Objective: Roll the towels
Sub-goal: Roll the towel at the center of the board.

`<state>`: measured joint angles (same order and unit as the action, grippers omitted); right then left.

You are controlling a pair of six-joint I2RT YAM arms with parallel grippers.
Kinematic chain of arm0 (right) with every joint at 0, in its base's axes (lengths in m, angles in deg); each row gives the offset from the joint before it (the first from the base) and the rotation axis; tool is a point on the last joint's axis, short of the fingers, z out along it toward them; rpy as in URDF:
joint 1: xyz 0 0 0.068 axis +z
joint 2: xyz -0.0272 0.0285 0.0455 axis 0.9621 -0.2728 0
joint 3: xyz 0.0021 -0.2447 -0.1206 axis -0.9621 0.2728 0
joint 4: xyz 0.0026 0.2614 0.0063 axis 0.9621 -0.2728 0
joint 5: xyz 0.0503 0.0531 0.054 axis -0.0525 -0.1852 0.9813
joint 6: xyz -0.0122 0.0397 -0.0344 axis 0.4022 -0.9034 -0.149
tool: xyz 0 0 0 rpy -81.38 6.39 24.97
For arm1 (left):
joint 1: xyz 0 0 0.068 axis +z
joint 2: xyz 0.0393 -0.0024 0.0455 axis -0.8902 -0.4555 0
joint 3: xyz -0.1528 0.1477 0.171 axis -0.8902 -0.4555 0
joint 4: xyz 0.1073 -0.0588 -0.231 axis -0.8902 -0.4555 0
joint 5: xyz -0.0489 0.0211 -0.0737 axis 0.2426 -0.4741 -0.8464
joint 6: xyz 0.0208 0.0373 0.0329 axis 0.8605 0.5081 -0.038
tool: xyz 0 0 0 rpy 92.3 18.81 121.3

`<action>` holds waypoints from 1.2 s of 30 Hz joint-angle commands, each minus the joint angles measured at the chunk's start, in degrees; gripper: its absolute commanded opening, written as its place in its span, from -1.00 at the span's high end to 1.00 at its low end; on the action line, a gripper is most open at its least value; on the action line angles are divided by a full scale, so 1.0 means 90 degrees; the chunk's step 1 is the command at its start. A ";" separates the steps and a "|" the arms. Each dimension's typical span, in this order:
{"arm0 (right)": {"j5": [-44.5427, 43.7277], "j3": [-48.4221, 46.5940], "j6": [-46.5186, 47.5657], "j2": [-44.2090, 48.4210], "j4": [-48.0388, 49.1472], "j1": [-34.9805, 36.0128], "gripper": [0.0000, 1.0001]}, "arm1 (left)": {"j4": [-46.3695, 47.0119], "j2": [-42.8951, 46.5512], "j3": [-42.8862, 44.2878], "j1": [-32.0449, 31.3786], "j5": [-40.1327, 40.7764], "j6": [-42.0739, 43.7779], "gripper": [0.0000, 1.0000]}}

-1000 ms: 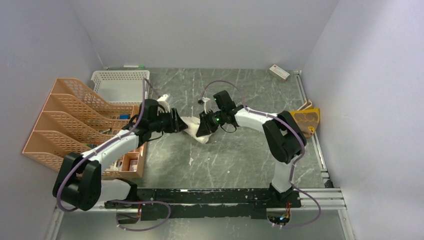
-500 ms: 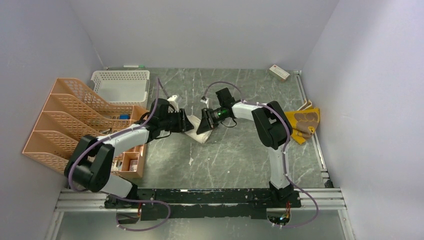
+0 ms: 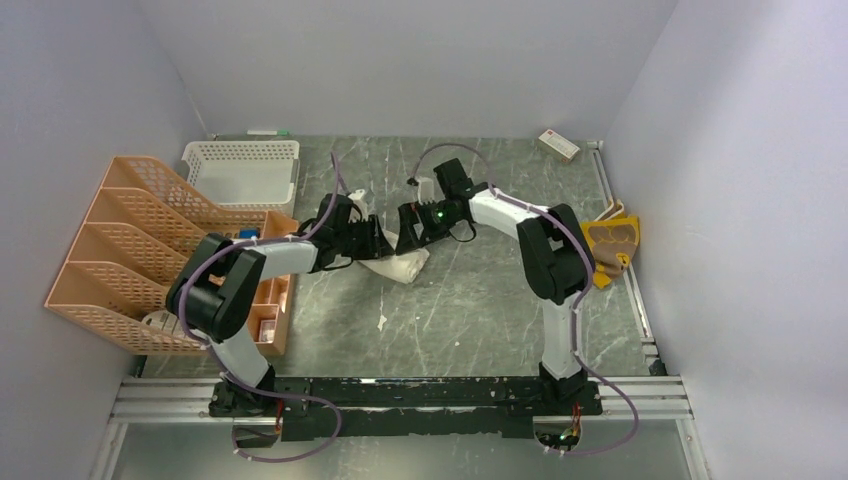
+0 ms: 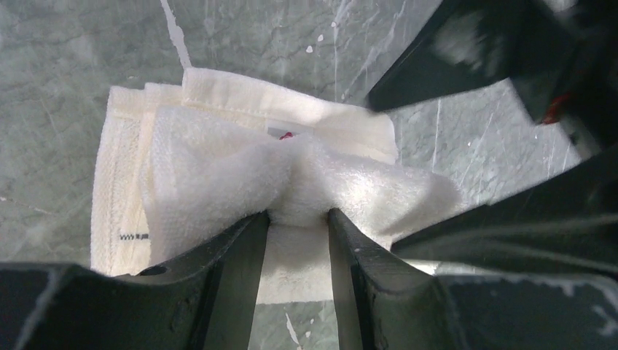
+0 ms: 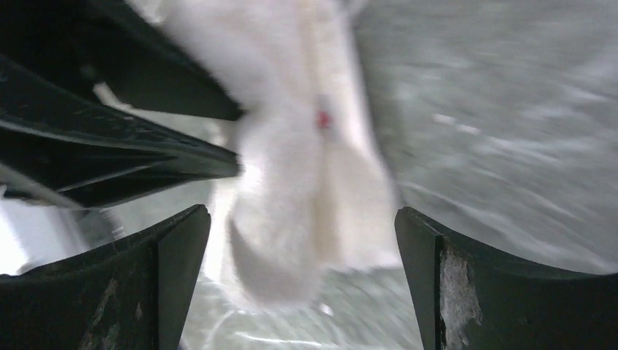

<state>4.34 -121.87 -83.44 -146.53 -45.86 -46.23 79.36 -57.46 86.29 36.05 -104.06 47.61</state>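
Marble table [image 3: 480,310], left end effector [image 4: 297,214] pinching towel [image 4: 211,160]

Two towels: one off-white towel [image 3: 404,266] and one mustard-yellow towel [image 3: 612,240] well to its right. One white basket [image 3: 240,165] and one orange file rack [image 3: 120,235] lie to its left, one small box [image 3: 558,145] beyond it to the right.

Fluffy matt terry cloth of the off-white towel [image 4: 211,168], smooth faintly glossy marbled table [image 4: 73,44], matt black plastic left gripper [image 4: 297,216].

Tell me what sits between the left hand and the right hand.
The off-white towel, bunched, seen in the top view; the left hand pinches a fold, the right hand is open.
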 commanded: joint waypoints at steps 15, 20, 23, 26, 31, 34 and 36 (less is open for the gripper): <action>-0.5717 0.3819 0.3197 0.4193 0.2721 0.2487 -1.00 | -0.0052 -0.0820 0.0568 0.0083 -0.0026 0.0206 0.02; -0.5927 0.3019 0.3370 0.3139 0.2191 0.2954 -1.00 | -0.0061 -0.0828 0.0564 0.0129 -0.0193 0.0199 0.02; -0.6217 0.2487 0.3323 0.2453 0.2205 0.3053 -1.00 | -0.0003 -0.0809 0.0529 0.0161 -0.0283 0.0164 0.02; -0.6506 0.2212 0.3374 0.1989 0.2247 0.3136 -1.00 | 0.0018 -0.0833 0.0532 0.0206 -0.0422 0.0162 0.02; -0.7183 0.1884 0.3424 0.1407 0.2088 0.3185 -1.00 | 0.0006 -0.0883 0.0559 0.0322 -0.0639 0.0210 0.02; -0.7357 0.1884 0.3360 0.1268 0.1976 0.3188 -0.97 | -0.0003 -0.0891 0.0572 0.0425 -0.0744 0.0235 0.02; -0.7352 0.1998 0.3334 0.1284 0.2043 0.3176 -0.96 | -0.0004 -0.0878 0.0580 0.0483 -0.0798 0.0250 0.02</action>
<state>-58.21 -104.08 -53.32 -134.64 -27.06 -17.73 81.98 -63.69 90.99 38.81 -110.95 47.83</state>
